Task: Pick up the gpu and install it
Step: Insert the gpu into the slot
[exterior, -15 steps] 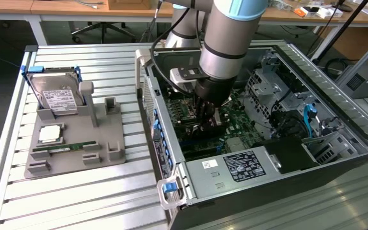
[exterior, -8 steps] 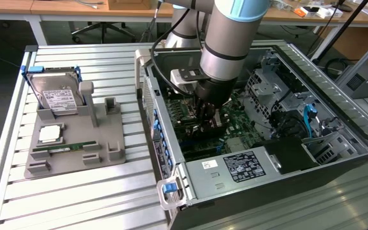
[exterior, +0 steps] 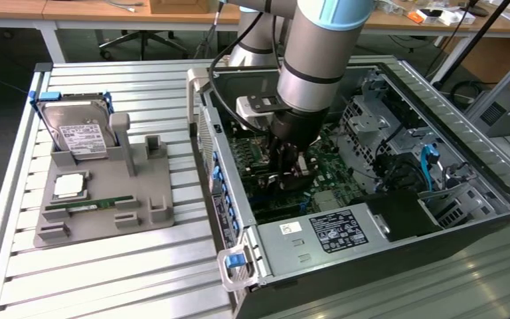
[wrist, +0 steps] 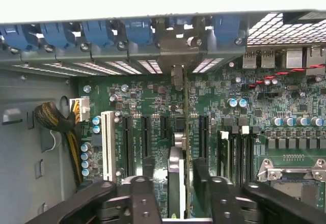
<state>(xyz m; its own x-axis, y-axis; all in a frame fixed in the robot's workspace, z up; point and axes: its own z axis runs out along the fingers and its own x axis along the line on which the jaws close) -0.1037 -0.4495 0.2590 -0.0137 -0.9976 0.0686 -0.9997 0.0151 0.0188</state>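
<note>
The gpu (wrist: 175, 158) stands on edge in a slot of the green motherboard (wrist: 147, 96), seen edge-on as a thin dark strip running toward the case's rear slot openings. My gripper (wrist: 175, 186) straddles it, one black finger on each side with a small gap to the card, so it is open. In the exterior view the gripper (exterior: 291, 174) reaches down into the open computer case (exterior: 237, 199), just above the motherboard (exterior: 326, 173); the arm hides the card there.
A grey holder (exterior: 104, 199) at the exterior view's left carries a hard drive (exterior: 78, 133), a processor (exterior: 69, 186) and a green memory stick (exterior: 87, 206). Inside the case sit the power supply (exterior: 335, 232), drive cages (exterior: 388, 126), a white slot (wrist: 107, 145) and a cable bundle (wrist: 51, 119).
</note>
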